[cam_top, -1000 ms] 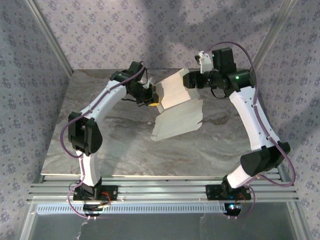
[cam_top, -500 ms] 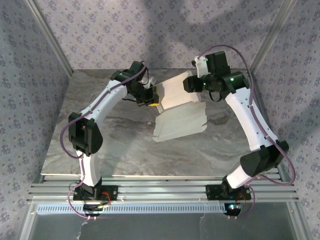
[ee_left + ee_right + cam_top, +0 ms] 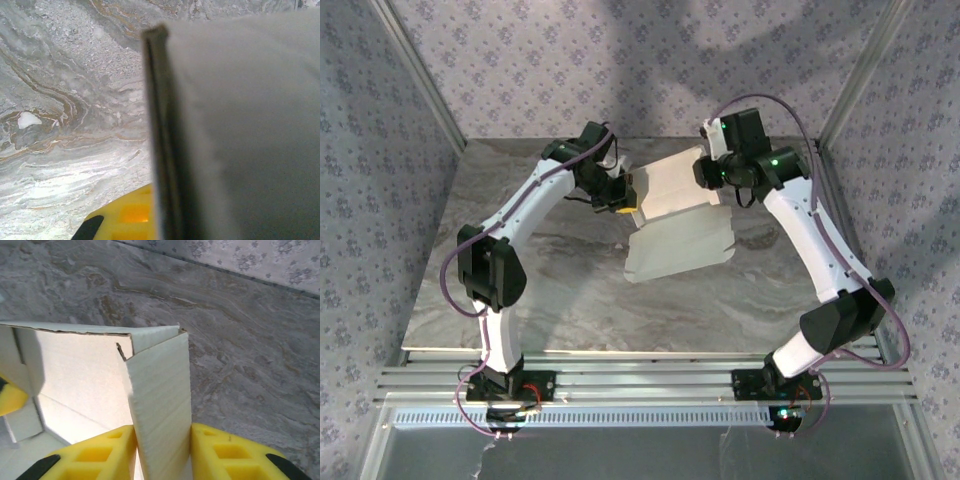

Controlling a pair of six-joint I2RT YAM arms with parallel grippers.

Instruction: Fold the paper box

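Note:
The white paper box (image 3: 680, 245) sits half folded at the table's middle back, one panel flat and the back panel (image 3: 670, 185) raised. My left gripper (image 3: 624, 196) is shut on the raised panel's left edge. In the left wrist view that panel (image 3: 250, 125) stands edge-on and blurred against one yellow finger (image 3: 122, 220). My right gripper (image 3: 706, 172) is at the box's right end. In the right wrist view it (image 3: 162, 452) is closing on an upright side flap (image 3: 160, 390), with one yellow finger on each side of the flap. The box's inside (image 3: 80, 375) opens to the left.
The grey marble table (image 3: 570, 290) stretches bare to the left and front of the box. Patterned walls and metal frame posts (image 3: 415, 70) close in the back and sides. Both arms arch over the table's back half.
The right gripper has moved down at the box's right flap and is closing on it. The flat panel shifted slightly. The left arm has stayed still, holding.

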